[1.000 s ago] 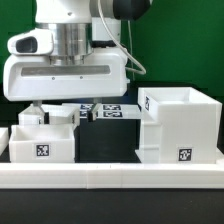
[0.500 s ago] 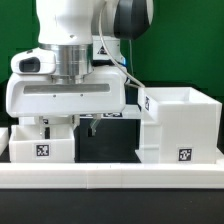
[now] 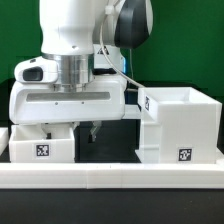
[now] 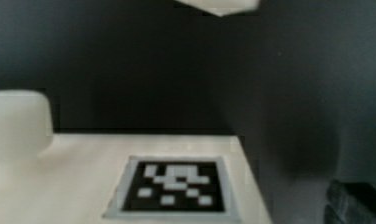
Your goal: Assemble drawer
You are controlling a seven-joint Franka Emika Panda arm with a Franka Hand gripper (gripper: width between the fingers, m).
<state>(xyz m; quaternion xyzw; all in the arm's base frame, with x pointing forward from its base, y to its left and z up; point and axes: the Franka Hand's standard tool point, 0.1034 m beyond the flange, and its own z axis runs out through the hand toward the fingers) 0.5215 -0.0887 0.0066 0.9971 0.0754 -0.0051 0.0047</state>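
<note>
The drawer's tall white housing stands at the exterior view's right, open at the top, with a tag low on its front. A small white tray with a tag sits at the exterior view's left, behind the border wall. My gripper hangs low just beside that tray's right end, and its jaws look open and empty. The wrist view shows a flat white tray surface with a black-and-white tag close below, and a dark fingertip at the edge. The second tray is hidden behind the arm.
A long low white border wall runs along the front. The table is black between the tray and the housing. A green backdrop stands behind.
The arm has come down and shifted slightly toward the exterior view's right, over the tray. The marker board seen behind the fingers earlier is now hidden by the hand.
</note>
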